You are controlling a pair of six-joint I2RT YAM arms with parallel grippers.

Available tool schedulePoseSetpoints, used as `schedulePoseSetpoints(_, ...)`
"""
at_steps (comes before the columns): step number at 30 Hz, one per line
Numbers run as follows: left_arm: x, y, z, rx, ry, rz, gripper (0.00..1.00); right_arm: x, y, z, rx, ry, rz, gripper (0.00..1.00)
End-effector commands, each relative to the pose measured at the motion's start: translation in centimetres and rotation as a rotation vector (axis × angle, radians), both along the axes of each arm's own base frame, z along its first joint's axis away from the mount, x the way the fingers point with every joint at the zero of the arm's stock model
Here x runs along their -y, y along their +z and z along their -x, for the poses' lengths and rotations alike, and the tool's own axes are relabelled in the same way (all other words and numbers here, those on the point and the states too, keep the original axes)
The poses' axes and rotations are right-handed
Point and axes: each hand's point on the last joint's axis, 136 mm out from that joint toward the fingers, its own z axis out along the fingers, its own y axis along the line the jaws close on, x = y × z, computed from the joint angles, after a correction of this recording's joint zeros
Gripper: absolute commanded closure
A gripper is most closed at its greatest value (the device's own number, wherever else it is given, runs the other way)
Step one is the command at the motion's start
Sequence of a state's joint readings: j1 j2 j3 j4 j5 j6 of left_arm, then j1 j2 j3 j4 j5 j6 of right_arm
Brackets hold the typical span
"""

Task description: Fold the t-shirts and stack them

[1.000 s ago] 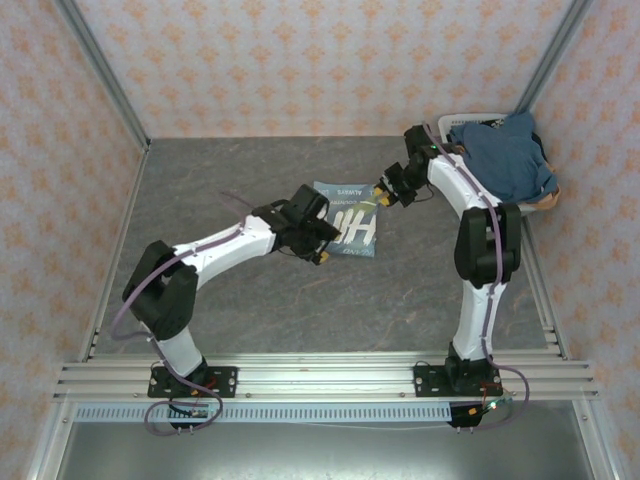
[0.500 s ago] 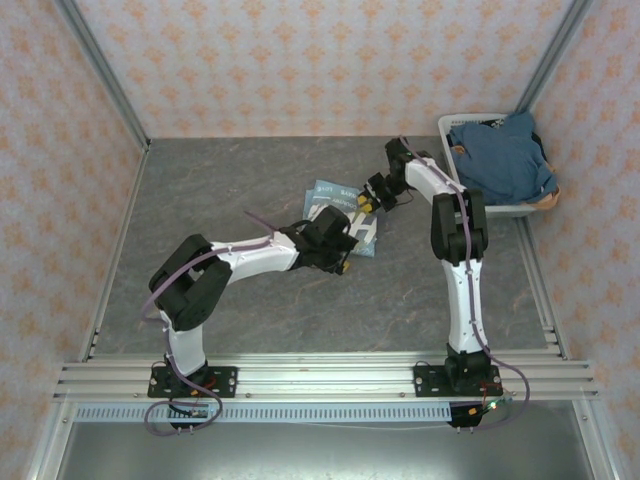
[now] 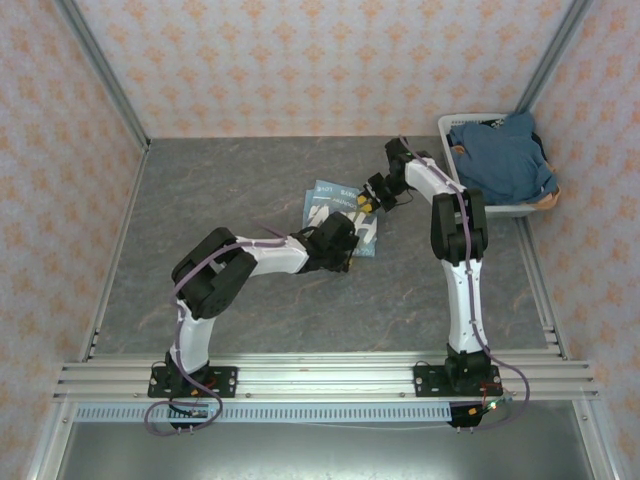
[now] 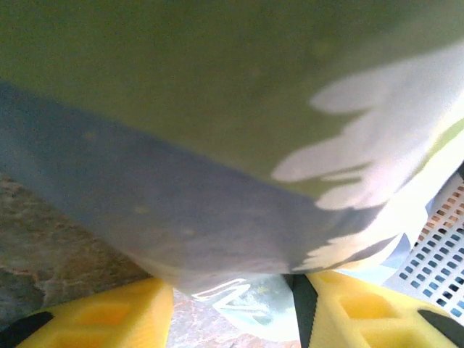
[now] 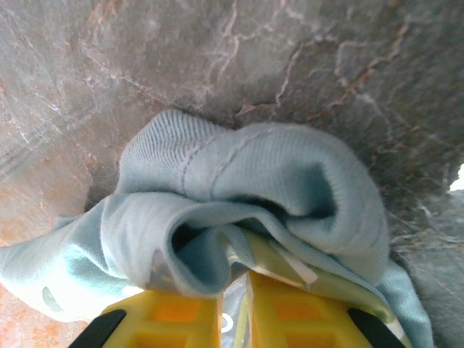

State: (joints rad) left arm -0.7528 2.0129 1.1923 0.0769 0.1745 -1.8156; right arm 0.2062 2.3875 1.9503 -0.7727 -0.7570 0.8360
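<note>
Generally, bare table (image 3: 220, 190) surrounds the light-blue t-shirt (image 3: 325, 200), with the laundry basket (image 3: 500, 208) well to the right. The right gripper (image 5: 233, 299) pinches the shirt's bunched far edge. The left gripper (image 4: 232, 308) straddles the near edge with its jaws partly apart, hold undeterminable.

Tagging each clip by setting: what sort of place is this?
Probably a lab robot cell, not a home: wallpaper-printed panels in an aluminium frame enclose a grey stone-look table, with the arms bolted to rails at its near edge.
</note>
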Motion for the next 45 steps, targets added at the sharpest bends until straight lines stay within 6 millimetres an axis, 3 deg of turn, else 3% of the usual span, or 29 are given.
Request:
schedulePoseSetpoints(1,-0.5,-2.5,-1.9,0.01,0.037,-0.031,0.6,0.4,-0.7,1.2,-0.038,0.005,0.03,0.84)
schedulePoseSetpoints(5,-1.4,-3.2,-2.4,0.016,0.075,-0.048,0.89,0.3,0.3,0.8,-0.007,0.008,0.021,0.85)
schedulePoseSetpoints(8,-2.6,-2.7,-3.2,0.032,0.112,-0.053,0.99,0.5,2.6,0.2,0.052,0.022,0.028,0.82)
schedulePoseSetpoints(13,-6.3,-1.7,-4.8,0.038,0.175,-0.072,1.0,2.6,9.0,0.0,0.18,0.028,0.132,0.66)
schedulePoseSetpoints(17,-11.1,-1.3,-6.1,0.034,0.228,-0.098,1.0,4.9,13.6,1.6,0.257,-0.004,0.202,0.61)
schedulePoseSetpoints(20,-14.7,-1.2,-7.1,0.031,0.252,-0.106,1.0,5.8,15.6,3.5,0.294,-0.021,0.222,0.59)
schedulePoseSetpoints(28,-26.2,-0.1,-9.9,0.026,0.222,-0.229,1.0,6.3,16.3,9.8,0.286,-0.027,0.178,0.58)
schedulePoseSetpoints(35,-36.6,0.2,-10.8,-0.025,0.218,-0.309,1.0,7.0,15.7,14.0,0.268,-0.002,0.183,0.58)
schedulePoseSetpoints(40,-40.9,0.0,-12.0,-0.029,0.261,-0.314,1.0,7.2,15.1,15.3,0.25,-0.006,0.184,0.58)
schedulePoseSetpoints(45,-43.6,-0.4,-13.9,-0.02,0.298,-0.305,1.0,7.3,15.4,15.3,0.253,-0.013,0.182,0.58)
